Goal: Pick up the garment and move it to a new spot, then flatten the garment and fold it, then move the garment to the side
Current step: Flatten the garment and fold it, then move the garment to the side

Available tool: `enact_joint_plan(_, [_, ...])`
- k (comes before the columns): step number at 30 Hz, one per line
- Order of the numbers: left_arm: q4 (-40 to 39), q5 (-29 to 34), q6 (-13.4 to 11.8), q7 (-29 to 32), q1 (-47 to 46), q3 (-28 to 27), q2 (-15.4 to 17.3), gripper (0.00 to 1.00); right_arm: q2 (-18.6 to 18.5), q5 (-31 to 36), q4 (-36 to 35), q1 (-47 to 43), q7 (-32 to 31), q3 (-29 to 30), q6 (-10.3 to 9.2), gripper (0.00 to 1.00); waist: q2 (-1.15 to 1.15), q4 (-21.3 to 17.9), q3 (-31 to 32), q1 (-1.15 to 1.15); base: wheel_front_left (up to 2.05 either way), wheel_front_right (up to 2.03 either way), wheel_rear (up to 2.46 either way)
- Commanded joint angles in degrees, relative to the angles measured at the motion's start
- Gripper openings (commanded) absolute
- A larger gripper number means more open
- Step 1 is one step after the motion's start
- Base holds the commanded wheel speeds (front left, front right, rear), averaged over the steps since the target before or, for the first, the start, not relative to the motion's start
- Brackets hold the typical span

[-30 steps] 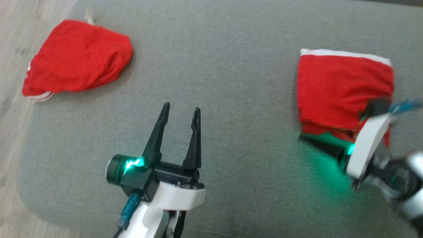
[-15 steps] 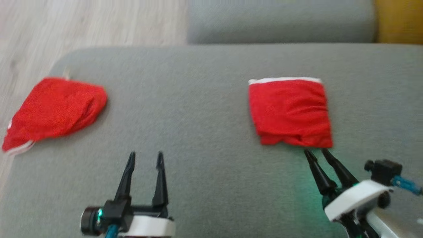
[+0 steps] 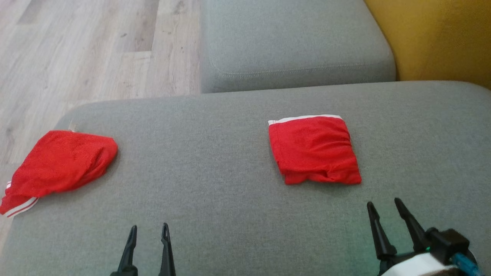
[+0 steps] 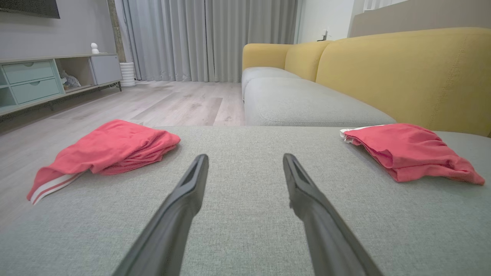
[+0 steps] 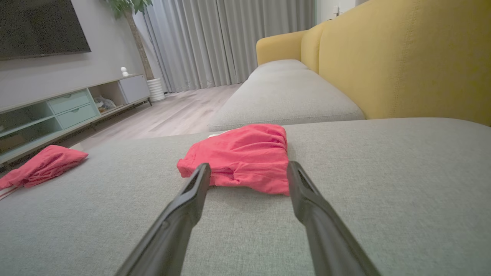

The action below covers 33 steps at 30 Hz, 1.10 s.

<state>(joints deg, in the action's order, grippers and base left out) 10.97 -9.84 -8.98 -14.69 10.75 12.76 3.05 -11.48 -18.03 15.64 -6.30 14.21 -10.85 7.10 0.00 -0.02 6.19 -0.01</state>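
While clear of the garment (image 3: 313,149), left hand (image 3: 149,226) and right hand (image 3: 383,201) low, wide, empty.

Left gripper (image 3: 149,226), right gripper (image 3: 383,201) spread, apparently empty.

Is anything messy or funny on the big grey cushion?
A little. The red cloth bundle at the left edge of the grey cushion is crumpled, not folded, and its striped trim pokes out right at the edge. The folded garment looks fairly square, only its near edge is rumpled. I see nothing spilled or torn.
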Motion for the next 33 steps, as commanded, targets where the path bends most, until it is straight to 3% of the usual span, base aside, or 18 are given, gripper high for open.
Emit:
enact_joint_plan(1, [-1.67,0.62,0.36,-0.30,-2.28,-2.34,-0.16,1.00,-0.11,1.06,-2.36,1.79,0.78,-0.28,0.39,1.00,0.00,-0.02,0.39,0.01,0.00,0.00,0.00])
enact_joint_plan(7, [-1.31,0.77,0.68,-0.30,-1.34,-3.50,-0.16,1.00,2.18,3.96,-3.75,-0.48,0.78,1.86,0.39,1.00,0.00,-0.31,1.31,0.01,0.00,0.00,0.00])
enact_joint_plan(23, [-0.23,1.87,1.04,-0.30,-0.63,-3.04,-0.17,1.00,2.06,3.72,-3.96,-1.53,0.78,1.73,0.39,1.00,0.00,-0.64,1.89,0.01,0.00,0.00,0.00])
enact_joint_plan(33, [-1.96,2.52,1.07,-0.30,-2.78,-1.61,-0.17,1.00,2.41,1.91,-1.93,2.16,0.79,2.51,0.39,1.00,0.00,-0.64,-3.39,0.01,0.00,0.00,0.00])
